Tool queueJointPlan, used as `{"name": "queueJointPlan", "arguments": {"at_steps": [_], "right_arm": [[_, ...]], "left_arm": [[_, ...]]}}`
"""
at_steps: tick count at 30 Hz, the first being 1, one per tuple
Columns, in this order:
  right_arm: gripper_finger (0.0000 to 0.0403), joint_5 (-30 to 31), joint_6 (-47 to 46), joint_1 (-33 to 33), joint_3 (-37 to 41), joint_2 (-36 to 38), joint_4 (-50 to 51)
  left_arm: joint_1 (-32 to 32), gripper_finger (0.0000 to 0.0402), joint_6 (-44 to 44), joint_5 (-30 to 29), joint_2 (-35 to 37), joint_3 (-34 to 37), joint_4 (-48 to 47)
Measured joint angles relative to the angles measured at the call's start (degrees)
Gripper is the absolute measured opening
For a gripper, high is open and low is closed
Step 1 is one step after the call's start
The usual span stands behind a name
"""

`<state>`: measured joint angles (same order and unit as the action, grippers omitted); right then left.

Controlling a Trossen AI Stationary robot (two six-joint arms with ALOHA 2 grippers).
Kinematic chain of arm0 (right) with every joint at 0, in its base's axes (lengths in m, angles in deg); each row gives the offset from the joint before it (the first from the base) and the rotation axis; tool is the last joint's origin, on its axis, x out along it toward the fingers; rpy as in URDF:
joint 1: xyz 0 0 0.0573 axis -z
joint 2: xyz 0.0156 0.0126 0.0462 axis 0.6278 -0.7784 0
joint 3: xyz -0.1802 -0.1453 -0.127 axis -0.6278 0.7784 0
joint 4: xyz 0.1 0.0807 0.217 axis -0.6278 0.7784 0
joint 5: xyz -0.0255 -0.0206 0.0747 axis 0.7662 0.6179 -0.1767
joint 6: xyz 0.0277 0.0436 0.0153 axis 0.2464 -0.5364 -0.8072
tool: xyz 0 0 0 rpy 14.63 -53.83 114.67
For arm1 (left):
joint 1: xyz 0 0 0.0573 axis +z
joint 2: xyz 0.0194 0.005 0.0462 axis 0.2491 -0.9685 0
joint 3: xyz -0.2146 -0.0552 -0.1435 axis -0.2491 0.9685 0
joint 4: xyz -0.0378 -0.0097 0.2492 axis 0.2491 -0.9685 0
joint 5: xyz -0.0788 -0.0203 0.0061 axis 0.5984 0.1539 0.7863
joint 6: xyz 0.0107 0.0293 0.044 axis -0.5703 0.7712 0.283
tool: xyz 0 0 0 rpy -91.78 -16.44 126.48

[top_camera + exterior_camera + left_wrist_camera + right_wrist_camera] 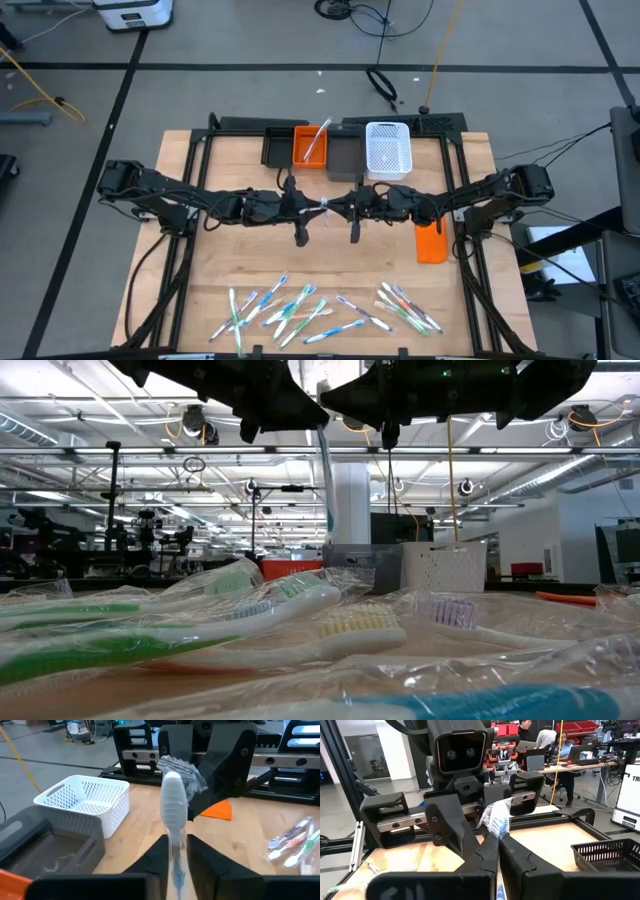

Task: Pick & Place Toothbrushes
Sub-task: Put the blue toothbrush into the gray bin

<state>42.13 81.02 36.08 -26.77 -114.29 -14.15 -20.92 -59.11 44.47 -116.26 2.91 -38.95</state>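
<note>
One toothbrush (326, 480) hangs upright above mid-table, its white head (173, 800) up, between my two grippers. My left gripper (177, 855) stands slightly open with the handle in the gap between its fingers. My right gripper (498, 845) faces it and is shut on the crumpled clear wrapper (184, 770) at the head end. In the high view the two meet at the toothbrush (323, 205). Several wrapped toothbrushes (300, 310) lie on the table's near part. One more (316, 140) leans in the orange bin (300, 150). My left gripper comes in nearly level from the table's left, with a finger on either side of the toothbrush's handle (175, 847), across it. Whether the fingers (160, 857) touch the handle I cannot tell. My right gripper pinches the bunched wrapper (497, 820) between its two fingertips, coming in level from the table's right. The wrapper sits crumpled at the toothbrush's head end, and the brush hangs below it, clear of the table.
At the far edge stand a dark bin (277, 148), another dark bin (345, 158) and a white mesh basket (388, 150). A flat orange block (431, 242) lies at the right. Black frame rails (190, 200) run along both sides of the table.
</note>
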Motion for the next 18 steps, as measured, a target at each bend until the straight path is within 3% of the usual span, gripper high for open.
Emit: {"name": "queueJointPlan", "arguments": {"at_steps": [12,18], "right_arm": [[0.0,0.0,0.4,0.1,0.0,0.0,0.2],[0.0,0.2,0.9,0.5,0.0,0.0,0.2]], "left_arm": [[0.0,0.0261,-0.7,-0.3,0.0,0.0,-0.7],[0.0,0.0311,-0.7,-0.3,0.0,0.0,-4.0]]}}
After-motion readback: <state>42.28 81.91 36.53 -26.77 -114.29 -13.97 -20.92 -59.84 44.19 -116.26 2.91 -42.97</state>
